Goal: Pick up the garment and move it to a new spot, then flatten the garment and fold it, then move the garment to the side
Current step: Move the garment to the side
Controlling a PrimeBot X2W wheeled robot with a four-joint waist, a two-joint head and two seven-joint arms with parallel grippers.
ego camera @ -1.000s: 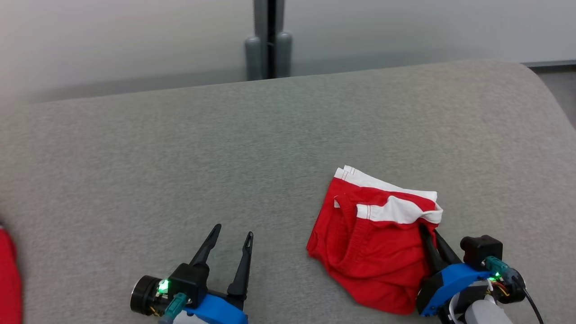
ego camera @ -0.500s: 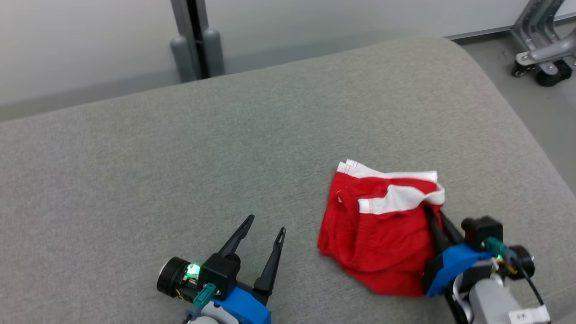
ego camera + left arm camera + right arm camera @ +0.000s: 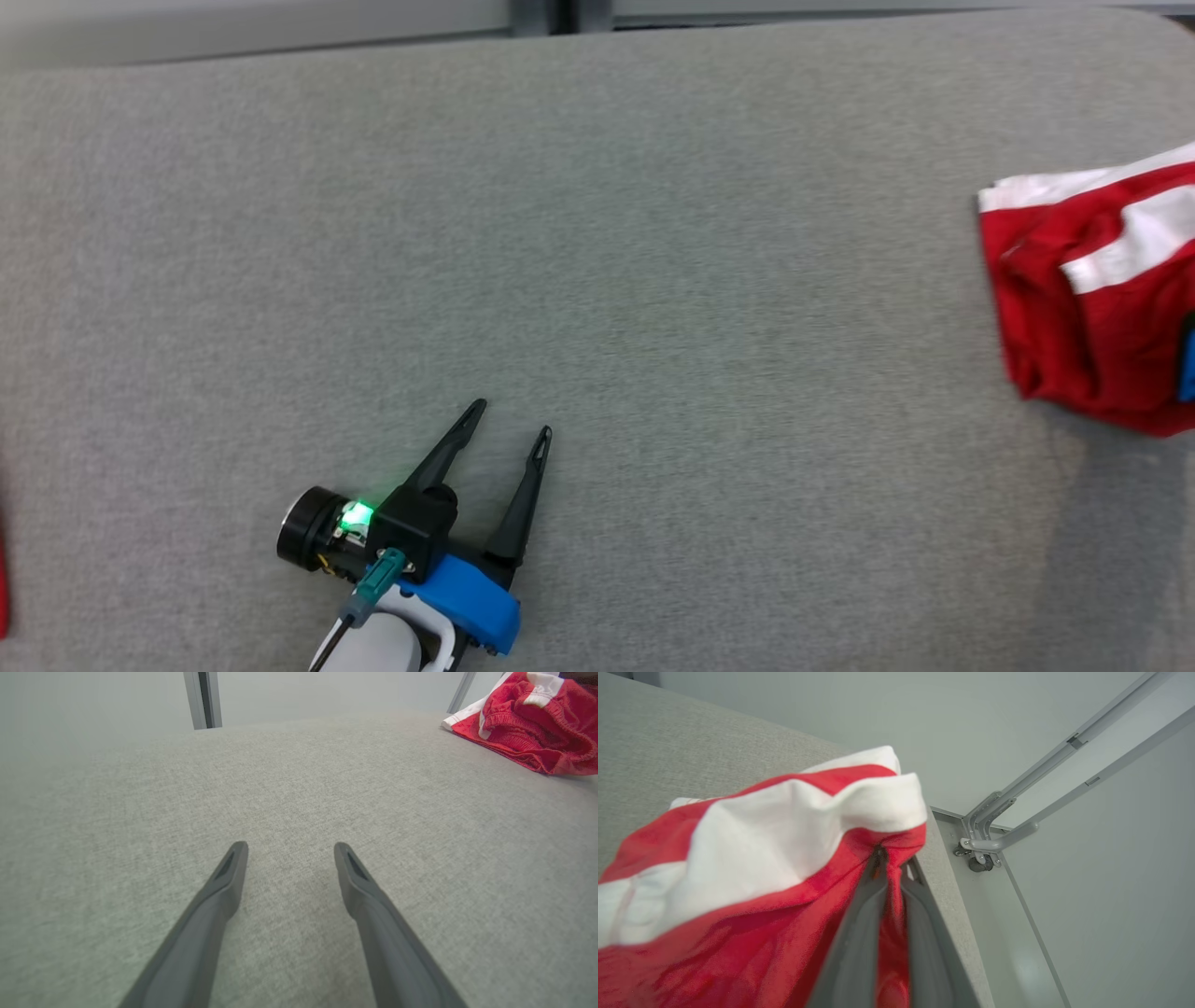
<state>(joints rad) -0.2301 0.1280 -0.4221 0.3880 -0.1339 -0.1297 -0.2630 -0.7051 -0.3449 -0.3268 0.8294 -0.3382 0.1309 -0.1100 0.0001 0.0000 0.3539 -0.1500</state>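
The garment (image 3: 1102, 308) is a bunched pair of red shorts with a white band, at the right edge of the head view on the grey padded surface (image 3: 597, 261). It also shows at the top right of the left wrist view, garment (image 3: 532, 723). My right gripper (image 3: 893, 858) is shut on a red fold of the garment (image 3: 752, 858) near the surface's right edge. My left gripper (image 3: 512, 418) stands open low over bare grey fabric, far left of the garment; its fingers (image 3: 224, 886) hold nothing.
The grey surface ends just right of the garment, with floor below. A grey metal frame with a castor (image 3: 985, 854) stands on that floor. A grey post (image 3: 203, 697) rises behind the far edge. A red sliver (image 3: 3, 597) shows at the left edge.
The head view has swung left and down, and the right gripper has carried the garment right, so it now sits at the view's right edge. The garment keeps much the same folded shape, but the right gripper has risen with it. The left gripper stays open.
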